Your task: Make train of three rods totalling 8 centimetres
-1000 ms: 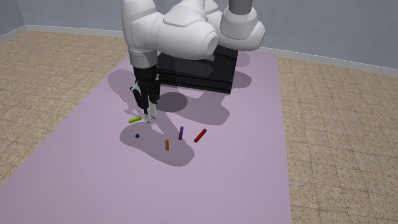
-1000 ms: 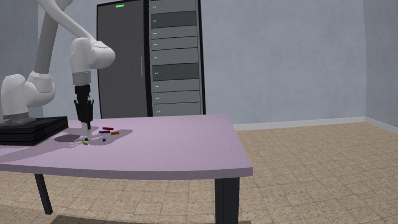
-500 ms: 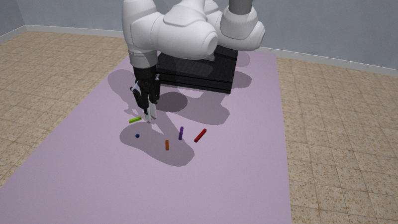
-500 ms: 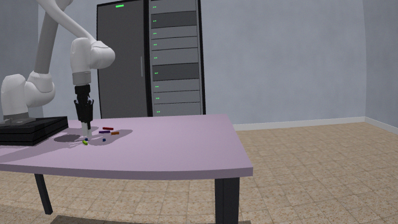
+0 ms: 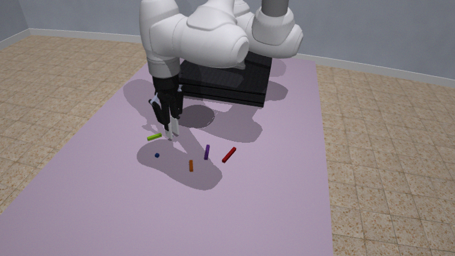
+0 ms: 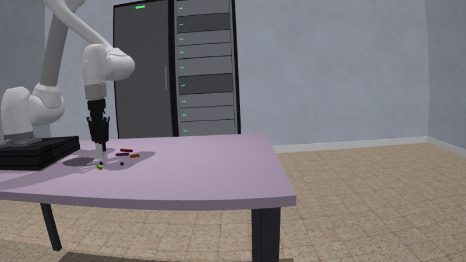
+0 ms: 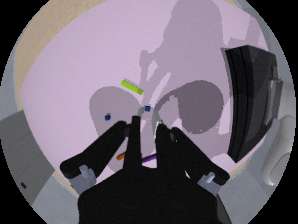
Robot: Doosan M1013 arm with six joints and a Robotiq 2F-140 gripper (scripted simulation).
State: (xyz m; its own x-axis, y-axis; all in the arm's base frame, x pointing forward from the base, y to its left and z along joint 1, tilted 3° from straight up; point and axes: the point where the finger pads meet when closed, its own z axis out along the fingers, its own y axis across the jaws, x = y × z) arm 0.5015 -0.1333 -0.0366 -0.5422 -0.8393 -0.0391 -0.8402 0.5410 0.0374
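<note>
On the lilac table [image 5: 254,206], amid tan floor tiles [image 5: 381,127], the gripper [image 5: 170,135] stands narrowly parted (gripping nothing) over a blue rod [image 7: 147,108], just right of the lime rod [image 5: 154,137].

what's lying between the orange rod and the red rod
The purple rod lies there, apart from both and touching neither. The top view shows this most plainly.

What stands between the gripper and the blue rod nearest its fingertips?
Nothing visible does. The blue rod lies in plain sight just beyond the tips of the gripper, in line with their gap. The lime rod lies farther on, apart from it.
</note>
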